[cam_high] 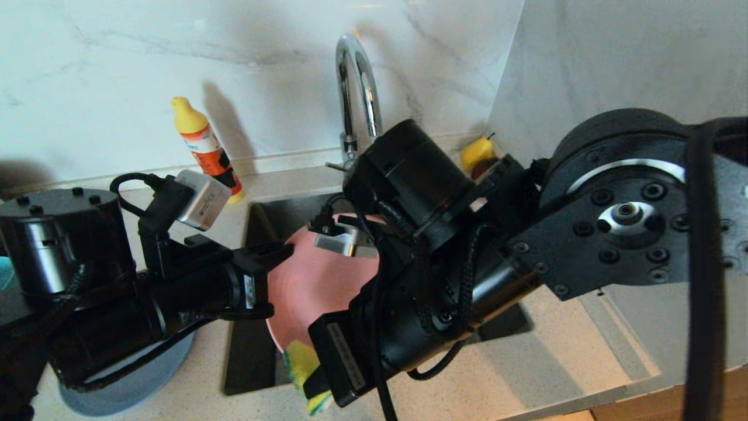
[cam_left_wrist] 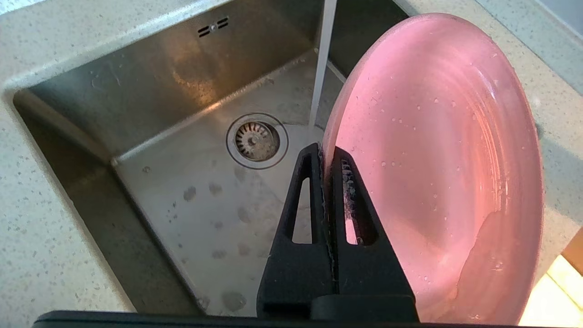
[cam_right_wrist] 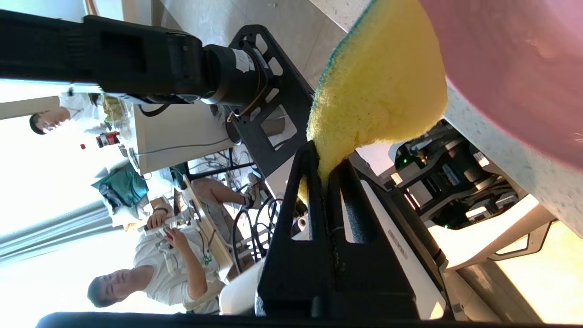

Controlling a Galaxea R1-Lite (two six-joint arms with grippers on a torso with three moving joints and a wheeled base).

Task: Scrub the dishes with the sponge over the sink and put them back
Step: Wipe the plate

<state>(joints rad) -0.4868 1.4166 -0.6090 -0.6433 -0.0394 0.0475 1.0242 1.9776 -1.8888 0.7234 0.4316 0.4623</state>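
Note:
My left gripper point(cam_left_wrist: 325, 152) is shut on the rim of the pink plate point(cam_left_wrist: 437, 159) and holds it on edge above the sink point(cam_left_wrist: 182, 196). In the head view the pink plate point(cam_high: 310, 286) shows between both arms. My right gripper point(cam_right_wrist: 325, 157) is shut on the yellow sponge point(cam_right_wrist: 378, 91), which rests against the plate's near rim point(cam_right_wrist: 514, 68). The sponge point(cam_high: 301, 362) sticks out below the right wrist. The pale-blue plate point(cam_high: 134, 386) lies on the counter under my left arm. A sliver of the teal bowl point(cam_high: 4, 272) shows at the far left edge.
The arched chrome tap point(cam_high: 356, 88) stands behind the sink, and a thin stream of water point(cam_left_wrist: 321, 64) falls near the drain strainer point(cam_left_wrist: 256, 140). An orange bottle with a yellow cap point(cam_high: 204, 146) stands at the back left. A yellow pear point(cam_high: 476, 153) sits in the back right corner.

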